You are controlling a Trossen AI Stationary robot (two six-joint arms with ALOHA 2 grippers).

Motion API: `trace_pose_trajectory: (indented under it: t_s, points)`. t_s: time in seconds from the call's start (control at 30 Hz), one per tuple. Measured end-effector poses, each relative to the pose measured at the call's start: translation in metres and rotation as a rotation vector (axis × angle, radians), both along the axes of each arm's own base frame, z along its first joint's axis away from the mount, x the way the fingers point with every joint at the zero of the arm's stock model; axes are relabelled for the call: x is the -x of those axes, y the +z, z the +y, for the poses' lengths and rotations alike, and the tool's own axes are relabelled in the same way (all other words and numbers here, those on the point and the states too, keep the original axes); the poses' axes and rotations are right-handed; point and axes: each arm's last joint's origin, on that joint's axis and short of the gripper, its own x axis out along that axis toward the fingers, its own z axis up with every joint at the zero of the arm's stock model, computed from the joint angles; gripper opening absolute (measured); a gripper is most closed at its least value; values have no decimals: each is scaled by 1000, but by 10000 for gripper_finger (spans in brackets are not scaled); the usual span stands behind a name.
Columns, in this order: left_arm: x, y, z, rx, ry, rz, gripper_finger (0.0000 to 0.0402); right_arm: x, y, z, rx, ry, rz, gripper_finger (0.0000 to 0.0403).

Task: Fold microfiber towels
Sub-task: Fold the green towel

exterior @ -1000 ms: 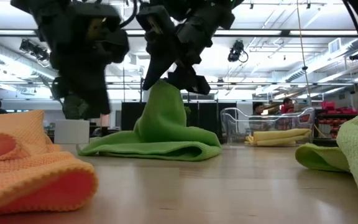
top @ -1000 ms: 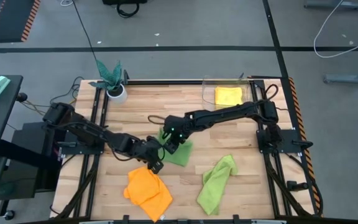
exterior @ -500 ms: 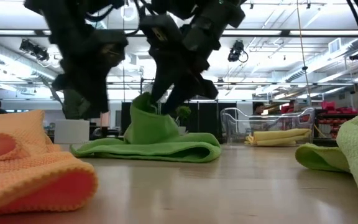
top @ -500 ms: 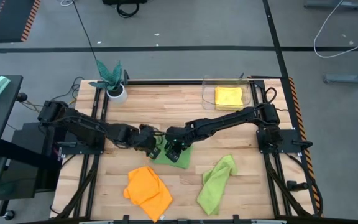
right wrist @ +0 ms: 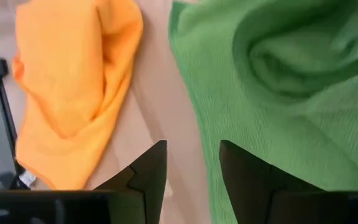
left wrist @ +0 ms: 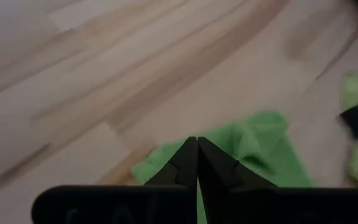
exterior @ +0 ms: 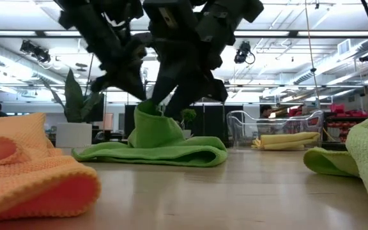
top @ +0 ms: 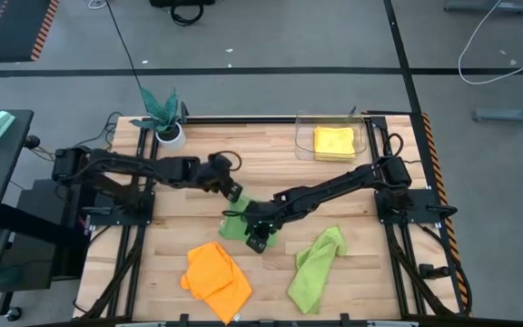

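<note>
The green towel (top: pixel 240 224) sits bunched mid-worktop (top: pixel 271 173) just beside the orange towel (top: pixel 216 274), right fingers (top: pixel 256 242) spread wide over it holding nothing, left fingers (top: pixel 234 194) pinched shut and empty, so I'd flatten it first, then grab one clean corner.

The left arm stretches from its base at the left edge toward the middle, its left pincer (top: pixel 232 193) lifted, fingers pressed together and holding nothing. The right arm reaches from the right edge diagonally across, lying low, its right pincer (top: pixel 256 242) pointing toward the near edge, fingers (right wrist: pixel 149 171) parted with a clear gap between them.
</note>
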Motion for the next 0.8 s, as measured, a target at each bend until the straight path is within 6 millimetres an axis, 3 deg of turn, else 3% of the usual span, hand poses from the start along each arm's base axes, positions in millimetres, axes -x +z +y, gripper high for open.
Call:
trace_pose_trajectory:
  t_s: [0.3,0.5,0.67,0.8]
  points:
    - [0,1,17,64,-48,-29,13,0,18,-24,75,17,31,130]
    - [-12,-6,22,70,-57,-77,10,17,55,-43,239,6,-6,86]
    - [-23,-26,25,131,-84,-49,6,16,49,-70,229,-11,41,16]
    - [-29,-38,25,161,-88,-32,10,15,44,-90,228,-34,59,14]
